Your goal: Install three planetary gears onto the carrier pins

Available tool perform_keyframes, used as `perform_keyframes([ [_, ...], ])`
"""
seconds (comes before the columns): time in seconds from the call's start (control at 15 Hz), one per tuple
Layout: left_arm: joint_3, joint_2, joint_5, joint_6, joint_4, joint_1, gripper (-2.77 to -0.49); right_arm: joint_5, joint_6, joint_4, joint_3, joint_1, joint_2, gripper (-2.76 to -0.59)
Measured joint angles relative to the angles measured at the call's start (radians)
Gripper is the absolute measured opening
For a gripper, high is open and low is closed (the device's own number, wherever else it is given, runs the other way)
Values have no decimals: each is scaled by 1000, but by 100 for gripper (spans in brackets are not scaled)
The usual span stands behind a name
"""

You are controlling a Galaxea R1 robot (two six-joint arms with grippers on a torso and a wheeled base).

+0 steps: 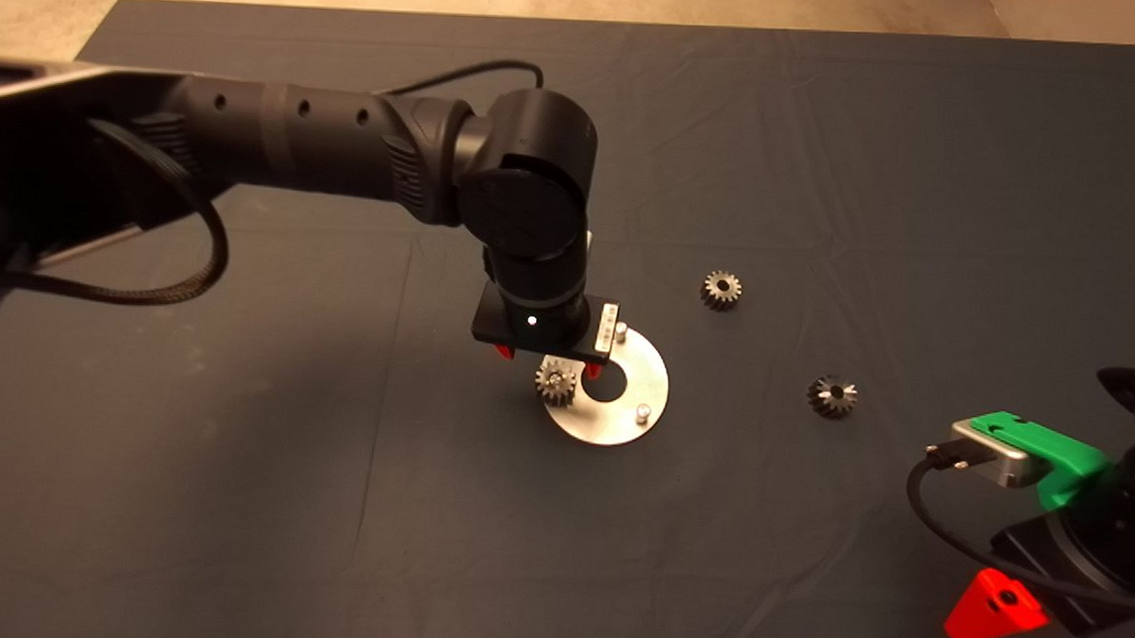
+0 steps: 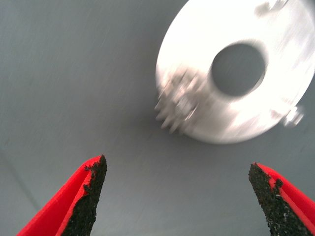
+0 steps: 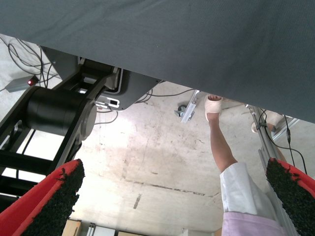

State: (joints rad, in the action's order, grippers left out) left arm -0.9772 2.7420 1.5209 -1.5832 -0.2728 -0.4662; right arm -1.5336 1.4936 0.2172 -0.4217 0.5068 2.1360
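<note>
My left tool (image 2: 177,196) hangs just over the disc (image 1: 636,397), fingers spread wide with nothing between them. One gear (image 1: 556,382) sits on the disc's left edge, looks like it's on a pin. Two pins (image 1: 621,331) stand bare. The other two gears (image 1: 720,289) lie on the mat (image 1: 241,487) to the right, well apart. Right tool (image 3: 172,201) is parked lower right, wide open too, holding nothing.

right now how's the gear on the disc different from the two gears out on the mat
The gear on the disc sits on the carrier disc at its edge, apparently over a pin; the two loose gears lie on the bare mat, apart from the disc. The first is just below the left gripper, whose fingers are open; nothing is near the loose gears. All three look like the same small toothed gears.
</note>
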Motion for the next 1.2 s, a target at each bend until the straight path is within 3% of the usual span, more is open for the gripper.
perform_keyframes([
  [0.13,105,-89,-1,-12,14,-4,-108,1,-30,-1,0,0,0,-61],
  [0.27,208,-223,-1,-36,24,-11,-106,2,-127,-1,-23,0,0,-61],
  [0.4,335,-361,8,-77,35,-20,-93,1,-229,-1,-97,0,0,-61],
  [0.47,396,-402,13,-87,46,-20,-93,0,-293,-2,-133,1,2,-61],
  [0.53,440,-422,14,-99,63,-20,-86,3,-356,-2,-164,1,10,-61],
  [0.8,537,-483,3,-150,75,-26,-65,0,-573,-10,-315,0,37,-61],
  [0.93,557,-504,6,-162,83,-25,-64,2,-654,-16,-342,0,65,-61],
  [1.0,563,-504,6,-167,86,-26,-58,12,-692,-24,-348,0,74,-61],
  [1.2,570,-504,5,-172,86,-26,-50,4,-771,-90,-369,-1,69,-61],
])
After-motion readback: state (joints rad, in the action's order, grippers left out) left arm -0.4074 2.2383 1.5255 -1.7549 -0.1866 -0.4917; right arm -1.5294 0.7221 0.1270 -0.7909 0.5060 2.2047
